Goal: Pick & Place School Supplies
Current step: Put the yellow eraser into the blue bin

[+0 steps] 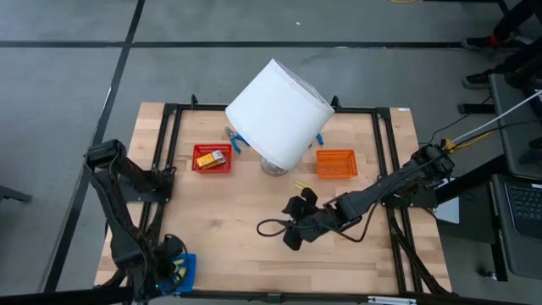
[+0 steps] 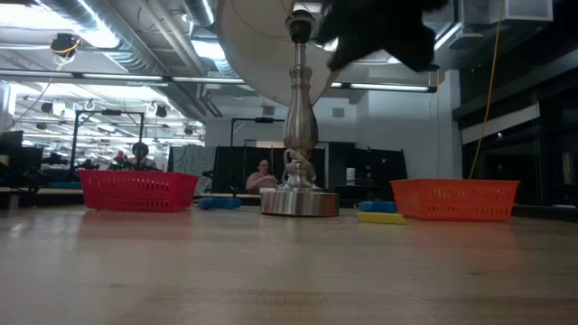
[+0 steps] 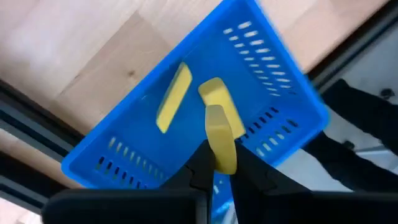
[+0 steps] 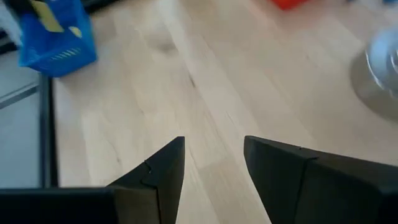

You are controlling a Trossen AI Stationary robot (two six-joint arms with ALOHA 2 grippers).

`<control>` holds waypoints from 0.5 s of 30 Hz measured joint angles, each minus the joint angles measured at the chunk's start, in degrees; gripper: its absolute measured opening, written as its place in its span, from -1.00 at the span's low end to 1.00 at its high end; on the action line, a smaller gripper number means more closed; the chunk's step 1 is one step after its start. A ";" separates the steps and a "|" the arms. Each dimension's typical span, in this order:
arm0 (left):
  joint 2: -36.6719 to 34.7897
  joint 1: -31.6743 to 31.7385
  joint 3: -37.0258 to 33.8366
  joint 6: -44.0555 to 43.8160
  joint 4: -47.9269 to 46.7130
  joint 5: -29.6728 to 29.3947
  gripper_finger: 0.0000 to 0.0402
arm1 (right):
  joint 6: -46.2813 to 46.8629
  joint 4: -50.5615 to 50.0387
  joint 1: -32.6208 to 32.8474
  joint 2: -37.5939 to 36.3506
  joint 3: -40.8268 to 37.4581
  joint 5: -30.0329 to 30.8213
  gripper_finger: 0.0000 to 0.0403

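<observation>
**Left gripper holding a yellow stick over the blue tray; right gripper open above mid-table**

Nearest the front edge, at the table's left corner, the left gripper (image 3: 221, 171) hangs over the blue tray (image 3: 273, 68), its fingers (image 3: 200, 163) closed on a plain yellow stick (image 3: 221, 140) held upright between them. Two more yellow sticks (image 3: 173, 98) lie on the tray floor, one beside the other. Farther in, the right gripper (image 4: 213, 163) hovers over bare wood right of centre, its two dark fingers (image 4: 163, 167) spread apart with nothing between them; a black cable loops from it onto the table (image 1: 246, 203). Beyond it, a yellow stick (image 1: 301, 185) lies on the wood between the lamp base (image 2: 299, 200) and the orange mesh basket (image 1: 336, 163). The red mesh basket (image 1: 212, 158), left of the lamp, contains a yellow-orange packet (image 1: 210, 158) with a white label. Blue-handled tools (image 1: 236, 141) lie on either side of the lamp, partly hidden under the tilted white lampshade (image 1: 278, 112). People sit in the room beyond the table.
</observation>
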 joint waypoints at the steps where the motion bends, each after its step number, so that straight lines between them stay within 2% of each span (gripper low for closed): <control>1: 0.92 -0.25 0.00 -0.06 0.00 0.01 -0.88 | 1.21 -0.19 -0.02 0.00 -0.67 -0.04 -0.16; 3: 2.65 -0.55 0.00 -0.03 1.30 -0.15 -0.87 | 3.39 -0.30 -0.04 0.00 -1.53 -0.29 -0.16; 5: 3.86 -0.85 0.00 -0.19 1.65 -0.28 -0.78 | 4.97 0.16 -0.28 0.00 -2.12 -0.95 -0.16; 11: 4.39 -0.99 0.00 -1.29 1.59 -4.06 -0.22 | 6.25 -0.22 -1.58 0.00 -2.84 -1.11 -0.16; 15: 4.39 -1.54 0.98 -0.61 0.98 -11.28 0.06 | 6.65 -3.94 -3.61 0.00 -2.84 -1.21 -0.16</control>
